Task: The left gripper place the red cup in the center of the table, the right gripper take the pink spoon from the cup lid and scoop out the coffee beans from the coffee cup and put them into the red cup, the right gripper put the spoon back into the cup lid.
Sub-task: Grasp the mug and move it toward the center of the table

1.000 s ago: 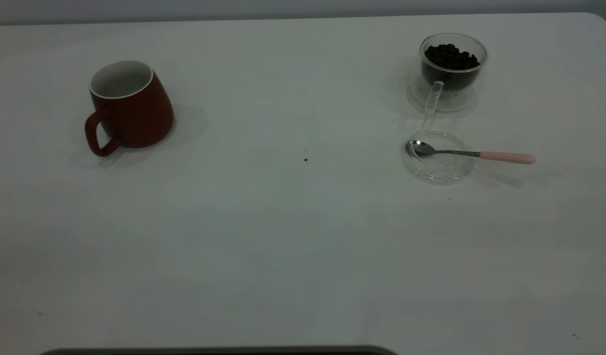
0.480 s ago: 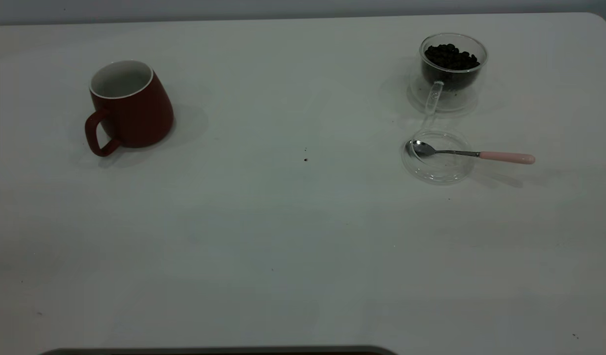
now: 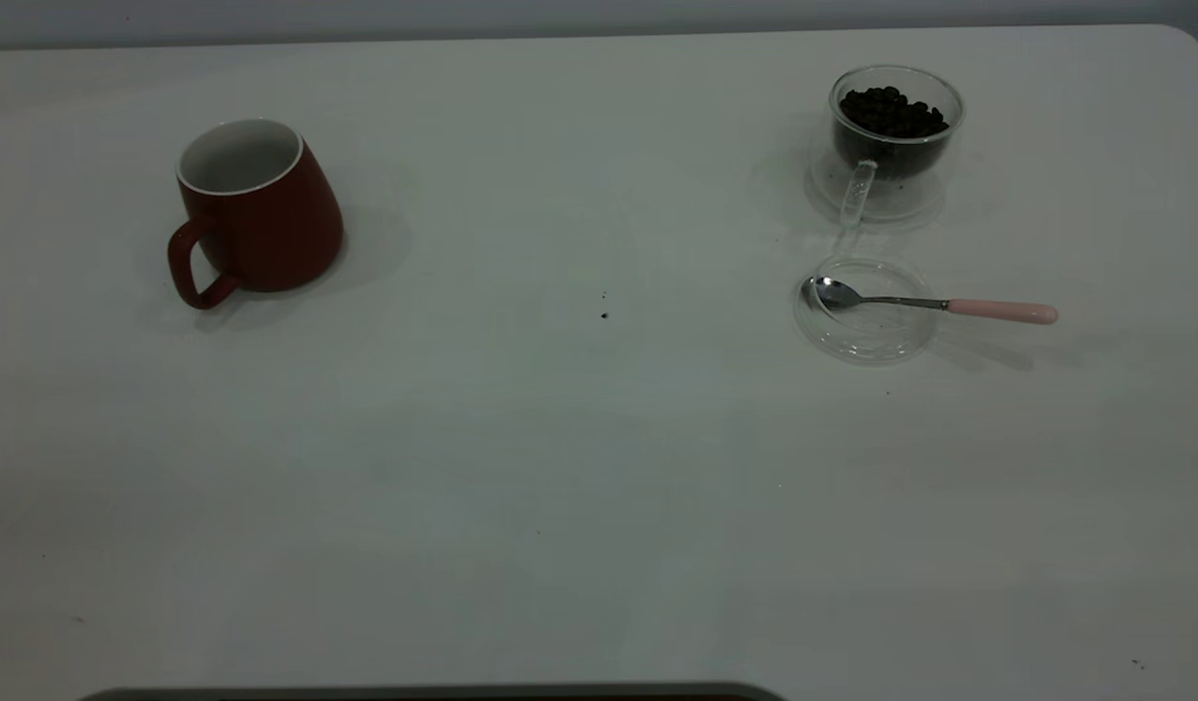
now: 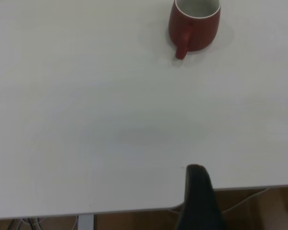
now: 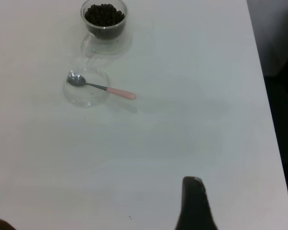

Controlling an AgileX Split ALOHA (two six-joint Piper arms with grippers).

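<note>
The red cup (image 3: 253,209) stands upright at the far left of the table (image 3: 599,467), handle toward the front; it also shows in the left wrist view (image 4: 194,24). The coffee cup (image 3: 891,136), full of coffee beans (image 3: 891,112), stands at the far right. In front of it lies the cup lid (image 3: 867,343) with the pink spoon (image 3: 935,304) across it, bowl in the lid, handle pointing right. The right wrist view shows the coffee cup (image 5: 104,21), lid (image 5: 86,98) and spoon (image 5: 105,88). My left gripper (image 4: 196,173) and right gripper (image 5: 192,184) hang near the table's front edge, far from everything.
A clear glass saucer (image 3: 916,204) lies under the coffee cup. Dark specks (image 3: 604,314) mark the table's middle. The table's front edge (image 4: 134,208) shows in the left wrist view, and its right edge (image 5: 259,72) in the right wrist view. Neither arm shows in the exterior view.
</note>
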